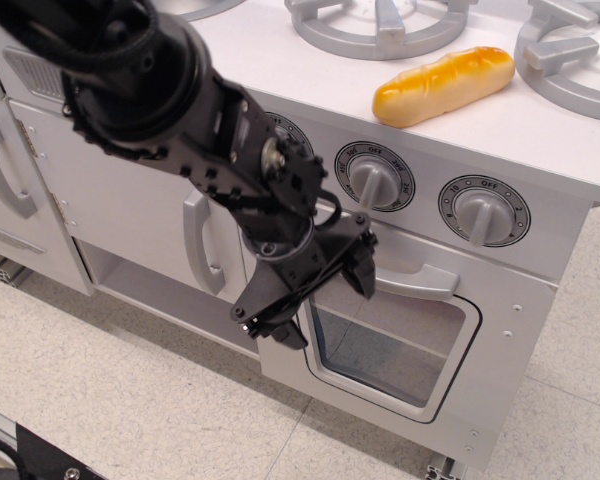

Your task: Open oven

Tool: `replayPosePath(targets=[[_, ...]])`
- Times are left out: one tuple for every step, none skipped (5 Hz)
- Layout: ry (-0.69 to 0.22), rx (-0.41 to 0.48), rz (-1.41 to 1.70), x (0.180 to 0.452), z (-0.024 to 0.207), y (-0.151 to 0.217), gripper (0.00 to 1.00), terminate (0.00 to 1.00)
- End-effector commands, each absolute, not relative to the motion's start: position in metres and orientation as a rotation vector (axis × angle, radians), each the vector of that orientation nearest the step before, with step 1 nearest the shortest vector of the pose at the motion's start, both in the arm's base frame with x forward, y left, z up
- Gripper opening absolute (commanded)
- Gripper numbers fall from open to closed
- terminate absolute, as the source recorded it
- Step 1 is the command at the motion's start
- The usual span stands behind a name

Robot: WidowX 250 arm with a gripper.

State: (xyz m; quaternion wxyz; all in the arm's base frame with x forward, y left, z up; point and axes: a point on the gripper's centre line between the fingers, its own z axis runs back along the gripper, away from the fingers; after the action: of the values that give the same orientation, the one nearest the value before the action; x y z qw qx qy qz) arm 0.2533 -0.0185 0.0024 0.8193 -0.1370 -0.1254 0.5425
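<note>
Pincer [320,290]: spread wide, empty, at the left end of the oven [500,330] handle [410,283]; bar runs horizontally, rightward from it.

Surface: white toy-kitchen countertop [280,60] | On it: glossy bread roll [443,85], lying between two grey burner grates [380,25] | Below: speckled tile floor [100,400]

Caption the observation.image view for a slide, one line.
Open gripper reaching toward the bar handle of the toy oven, door shut, bread roll on top.
</note>
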Motion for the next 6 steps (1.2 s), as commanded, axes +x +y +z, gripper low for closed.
replayPosePath(targets=[[-0.302,-0.418,1.290,0.261,0.005,-0.012,1.00,0.00],[-0.332,-0.437,1.320,0.266,0.005,-0.009,1.00,0.00],[-0.356,-0.433,1.339,0.270,-0.002,-0.008,1.00,0.00],[-0.383,-0.412,1.365,0.273,-0.009,-0.004,1.00,0.00],[-0.402,-0.393,1.371,0.275,-0.017,0.000,1.00,0.00],[-0.364,-0.364,1.380,0.272,-0.026,0.000,1.00,0.00]])
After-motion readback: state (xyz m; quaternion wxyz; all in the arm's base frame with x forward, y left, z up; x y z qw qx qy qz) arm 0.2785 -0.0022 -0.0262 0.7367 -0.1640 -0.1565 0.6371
